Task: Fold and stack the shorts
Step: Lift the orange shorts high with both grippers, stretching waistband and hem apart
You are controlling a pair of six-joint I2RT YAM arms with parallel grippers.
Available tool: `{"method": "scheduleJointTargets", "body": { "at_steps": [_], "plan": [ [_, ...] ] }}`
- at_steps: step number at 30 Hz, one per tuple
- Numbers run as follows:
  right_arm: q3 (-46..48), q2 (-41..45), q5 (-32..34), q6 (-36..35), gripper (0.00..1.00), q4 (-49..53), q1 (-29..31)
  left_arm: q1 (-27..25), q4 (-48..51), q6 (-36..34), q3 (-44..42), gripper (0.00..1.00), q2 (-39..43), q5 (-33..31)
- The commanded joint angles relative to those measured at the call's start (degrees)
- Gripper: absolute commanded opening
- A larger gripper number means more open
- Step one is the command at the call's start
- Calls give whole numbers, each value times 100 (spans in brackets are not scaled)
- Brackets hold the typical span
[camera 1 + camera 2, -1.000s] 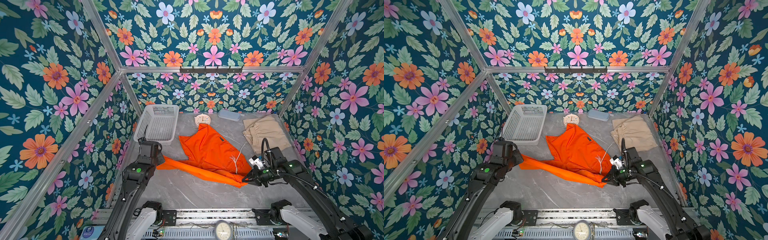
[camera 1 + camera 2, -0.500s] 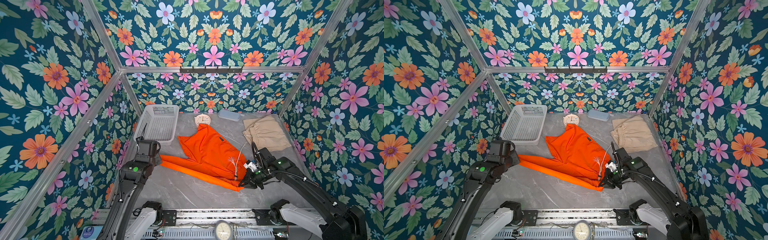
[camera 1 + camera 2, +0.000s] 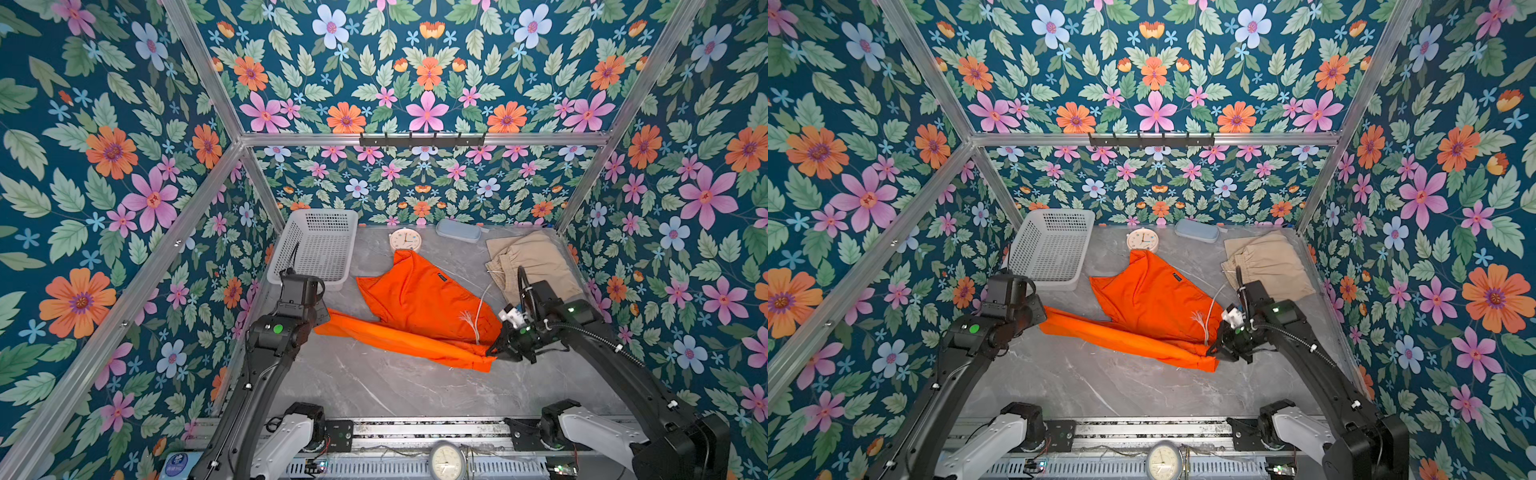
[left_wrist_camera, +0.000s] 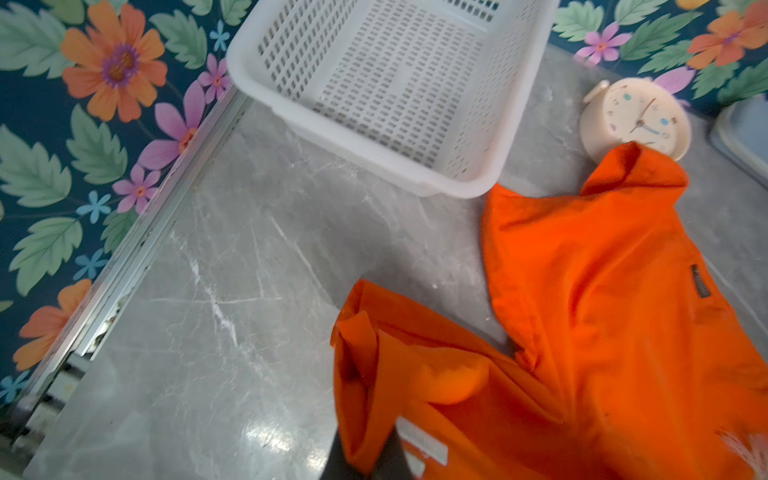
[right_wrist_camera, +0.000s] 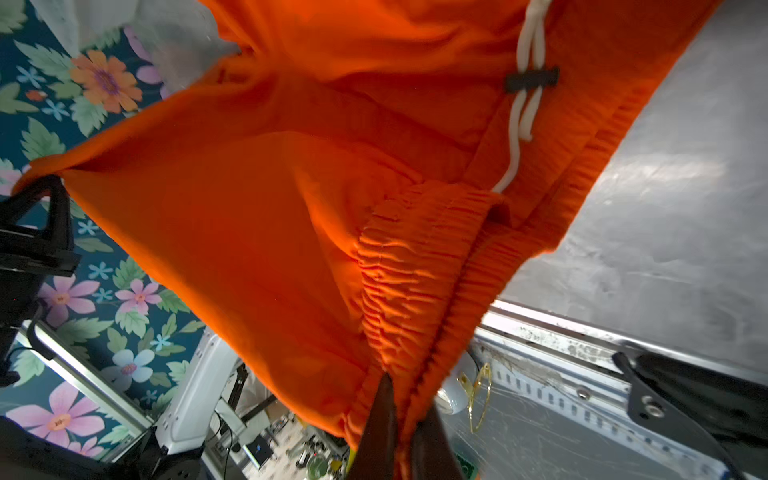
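Observation:
The orange shorts (image 3: 419, 299) (image 3: 1154, 299) lie in the middle of the grey table, one edge pulled out into a long band between my two grippers. My left gripper (image 3: 322, 318) (image 4: 370, 457) is shut on the band's left end. At the right end, my right gripper (image 3: 494, 351) (image 5: 403, 424) is shut on the gathered waistband, near the white drawstring (image 5: 525, 104). The beige shorts (image 3: 536, 266) (image 3: 1266, 266) lie folded at the back right, behind the right arm.
A white perforated basket (image 3: 320, 245) (image 4: 395, 83) stands at the back left, just behind the left gripper. A round cream clock (image 3: 405, 240) (image 4: 636, 116) touches the orange shorts' far tip. A pale blue case (image 3: 459, 230) lies along the back wall. Flowered walls close in both sides.
The right gripper shifted slightly left and toward the front, then back to the right. Both grippers kept their hold and the orange edge stays stretched between them.

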State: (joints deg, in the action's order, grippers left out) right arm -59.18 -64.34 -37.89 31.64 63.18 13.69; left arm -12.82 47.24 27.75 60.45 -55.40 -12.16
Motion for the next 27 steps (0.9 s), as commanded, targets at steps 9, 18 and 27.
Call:
{"method": "scheduleJointTargets", "body": {
  "at_steps": [9, 18, 27],
  "plan": [
    [-4642, -1264, 1038, -1685, 0, 579, -417, 17, -1720, -1587, 2425, 0, -824, -104],
    [-8013, -2298, 842, -2287, 0, 961, -443, 16, -2410, -2535, 3534, 0, -414, -504],
    [-8209, -2053, 93, -2429, 0, 260, -446, 12, -2103, -2775, 4097, 0, -232, -699]
  ]
}}
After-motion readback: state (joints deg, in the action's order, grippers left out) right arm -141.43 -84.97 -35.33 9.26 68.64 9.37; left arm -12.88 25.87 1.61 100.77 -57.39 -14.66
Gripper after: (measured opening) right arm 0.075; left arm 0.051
